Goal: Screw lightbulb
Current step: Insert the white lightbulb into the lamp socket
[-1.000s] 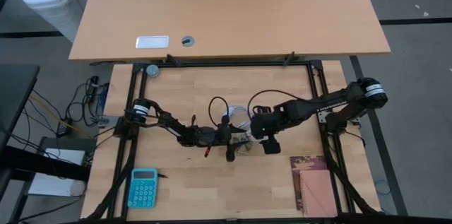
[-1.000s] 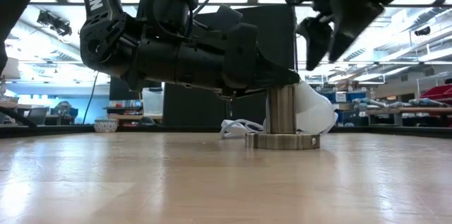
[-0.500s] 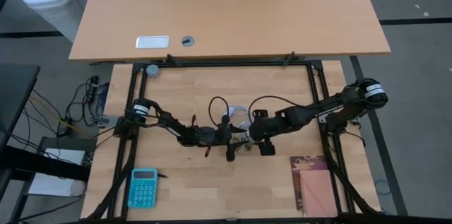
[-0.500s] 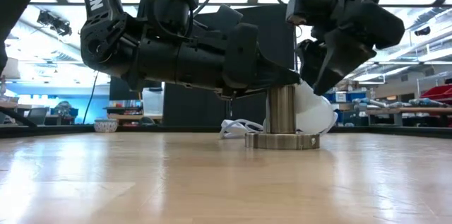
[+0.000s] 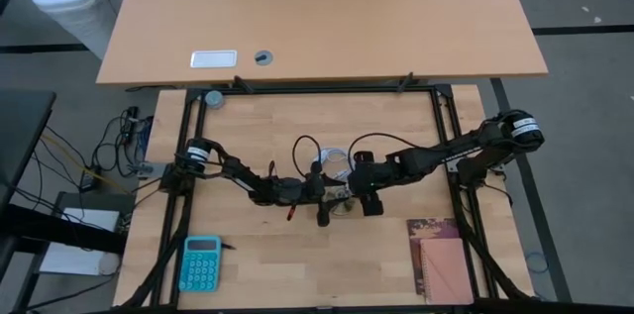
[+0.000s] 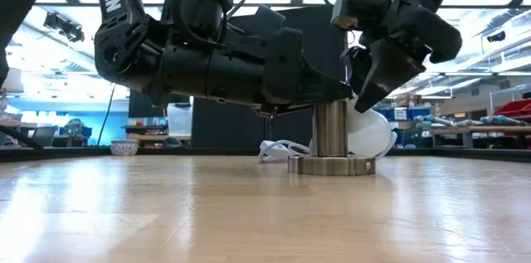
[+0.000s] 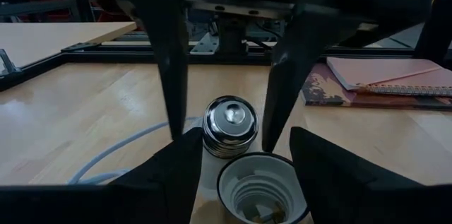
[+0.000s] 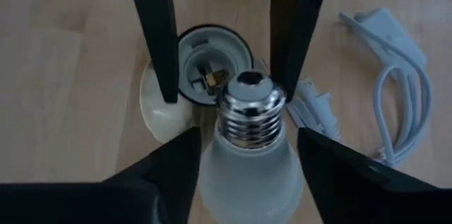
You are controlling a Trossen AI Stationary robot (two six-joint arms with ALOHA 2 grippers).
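lightbulb [image 8: 246,155] | between right fingers [image 8: 157,33] | screw base facing socket [image 8: 209,65]

Teal calculator [image 5: 201,262], pink notebook [image 5: 442,267], white cable [image 8: 395,97].

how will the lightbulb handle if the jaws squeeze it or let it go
The lightbulb looks smooth and rounded, so it probably slips easily. Its frosted globe is likely thin and fragile. Lying on the table, it would probably roll.

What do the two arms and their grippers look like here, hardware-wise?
Both arms are dark, near-black, with bulky rounded joint housings. The left arm carries white lettering on its upper link, a red tag on top and thin black cables looping off it. The right arm has a pale band at its shoulder joint. The left gripper and right gripper each have two flat, tapering black fingers.
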